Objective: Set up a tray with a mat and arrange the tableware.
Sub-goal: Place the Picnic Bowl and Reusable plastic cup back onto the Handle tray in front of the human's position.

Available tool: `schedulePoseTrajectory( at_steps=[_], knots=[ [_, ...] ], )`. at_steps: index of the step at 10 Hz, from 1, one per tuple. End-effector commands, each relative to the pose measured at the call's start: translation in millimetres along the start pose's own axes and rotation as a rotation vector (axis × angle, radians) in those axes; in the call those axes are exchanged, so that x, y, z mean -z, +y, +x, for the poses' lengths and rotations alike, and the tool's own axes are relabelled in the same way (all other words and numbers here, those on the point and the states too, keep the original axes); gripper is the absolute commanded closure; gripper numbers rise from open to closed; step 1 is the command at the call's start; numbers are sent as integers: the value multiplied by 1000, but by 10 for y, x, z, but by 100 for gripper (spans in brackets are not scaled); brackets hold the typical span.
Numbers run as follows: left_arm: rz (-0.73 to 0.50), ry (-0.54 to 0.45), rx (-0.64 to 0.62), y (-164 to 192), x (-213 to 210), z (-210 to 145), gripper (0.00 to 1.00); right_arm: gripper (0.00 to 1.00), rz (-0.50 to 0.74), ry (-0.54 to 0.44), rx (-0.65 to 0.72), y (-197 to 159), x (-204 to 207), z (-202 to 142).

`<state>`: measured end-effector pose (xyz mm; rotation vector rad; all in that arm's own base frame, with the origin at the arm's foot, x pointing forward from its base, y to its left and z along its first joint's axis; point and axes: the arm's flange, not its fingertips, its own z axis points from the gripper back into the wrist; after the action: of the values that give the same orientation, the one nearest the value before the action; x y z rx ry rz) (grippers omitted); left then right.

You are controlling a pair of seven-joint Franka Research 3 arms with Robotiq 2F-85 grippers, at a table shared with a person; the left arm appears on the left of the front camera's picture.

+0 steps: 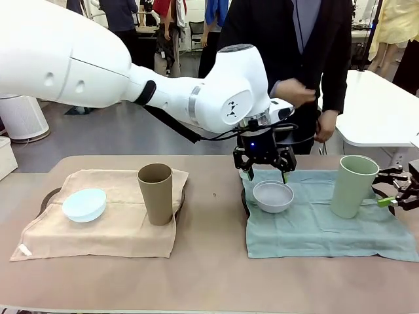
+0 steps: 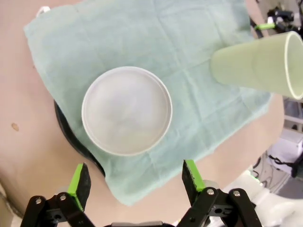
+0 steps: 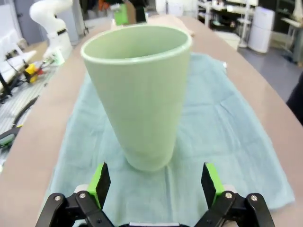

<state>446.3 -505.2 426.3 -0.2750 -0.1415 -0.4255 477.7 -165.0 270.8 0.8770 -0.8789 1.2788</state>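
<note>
A white bowl (image 1: 273,195) (image 2: 127,110) rests on a teal mat (image 1: 314,229) (image 2: 189,33) laid over a dark tray (image 1: 244,204) (image 2: 71,139). My left gripper (image 1: 264,173) (image 2: 136,182) hovers open just above and behind the bowl, with nothing between its fingers. A pale green cup (image 1: 352,186) (image 2: 258,64) (image 3: 139,94) stands upright on the same mat (image 3: 227,123). Just right of the cup, my right gripper (image 1: 390,188) (image 3: 155,182) is open and apart from it. On the left, a beige mat (image 1: 98,229) over another tray (image 1: 47,196) carries a pale blue bowl (image 1: 84,204) and a tan-brown cup (image 1: 155,193).
A person (image 1: 308,59) in dark clothes stands at the far side behind the teal mat, hands held near the waist. Bare tabletop (image 1: 209,275) runs between the two mats and along the near edge. A white table (image 1: 380,111) stands at the back right.
</note>
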Motion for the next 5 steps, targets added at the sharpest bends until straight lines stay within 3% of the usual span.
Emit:
schedulePoseTrajectory(
  at_steps=[1, 3, 5],
  knots=[
    [38, 42, -17, 150, -303, -345, 0, 0, -50, 118, 53, 256, -280, 236],
    [143, 60, -50, 134, -972, -592, 0, 0, -118, 267, 40, 722, -876, 917],
    [221, 8, -55, 127, -1431, -813, 0, 0, -220, 325, 146, 1204, -1163, 1719]
  ],
)
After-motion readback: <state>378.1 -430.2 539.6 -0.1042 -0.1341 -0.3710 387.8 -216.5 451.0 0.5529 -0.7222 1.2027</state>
